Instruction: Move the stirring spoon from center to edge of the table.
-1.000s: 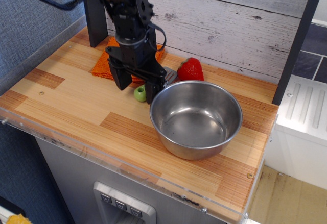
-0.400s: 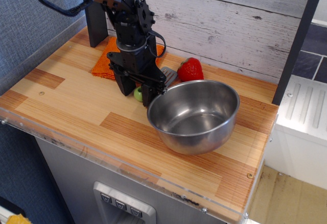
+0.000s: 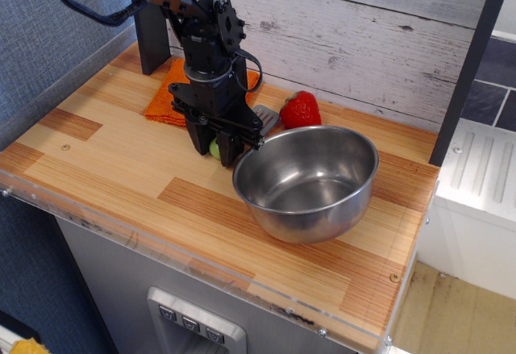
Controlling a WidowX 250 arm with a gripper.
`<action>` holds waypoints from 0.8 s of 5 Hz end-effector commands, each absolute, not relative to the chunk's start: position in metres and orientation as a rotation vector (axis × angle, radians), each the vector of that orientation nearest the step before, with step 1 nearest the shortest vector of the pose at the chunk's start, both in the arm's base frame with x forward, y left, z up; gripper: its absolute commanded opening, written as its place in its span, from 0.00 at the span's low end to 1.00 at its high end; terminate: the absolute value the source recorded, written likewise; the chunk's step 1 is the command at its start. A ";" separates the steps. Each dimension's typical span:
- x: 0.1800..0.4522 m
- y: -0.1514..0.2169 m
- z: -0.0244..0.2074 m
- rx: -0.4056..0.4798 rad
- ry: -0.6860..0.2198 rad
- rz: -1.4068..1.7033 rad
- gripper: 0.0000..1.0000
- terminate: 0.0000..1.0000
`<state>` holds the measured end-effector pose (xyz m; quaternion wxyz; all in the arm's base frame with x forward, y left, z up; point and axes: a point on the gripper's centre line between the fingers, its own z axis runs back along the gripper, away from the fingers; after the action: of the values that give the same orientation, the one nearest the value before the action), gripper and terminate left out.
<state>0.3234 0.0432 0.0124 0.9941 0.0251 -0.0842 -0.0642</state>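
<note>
The stirring spoon lies on the table [image 3: 113, 156] near its middle, just left of the bowl. Its light-green handle [image 3: 214, 149] shows between my fingers and its flat grey slotted head [image 3: 266, 116] sticks out to the back right. My gripper [image 3: 216, 151] is down at the table surface and shut on the green handle. The right finger [image 3: 235, 151] is against the bowl's left rim. Most of the handle is hidden by the fingers.
A large steel bowl [image 3: 306, 181] stands right of the gripper, tipped slightly. A red strawberry toy [image 3: 300, 110] lies behind the bowl. An orange cloth [image 3: 164, 100] lies behind the arm at the wall. A clear acrylic strip [image 3: 185, 257] lines the front edge.
The gripper came down over the green handle and its fingers closed on it. The bowl was nudged and tipped a little.
</note>
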 end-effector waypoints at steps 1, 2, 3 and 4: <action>0.323 0.043 0.025 0.062 -0.195 -0.143 0.00 0.00; 0.324 0.043 0.033 0.078 -0.203 -0.159 0.00 0.00; 0.329 0.041 0.053 0.087 -0.245 -0.159 0.00 0.00; 0.335 0.033 0.087 0.088 -0.303 -0.166 0.00 0.00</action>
<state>0.3307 0.0307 0.0703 0.9886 0.0378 -0.1221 -0.0800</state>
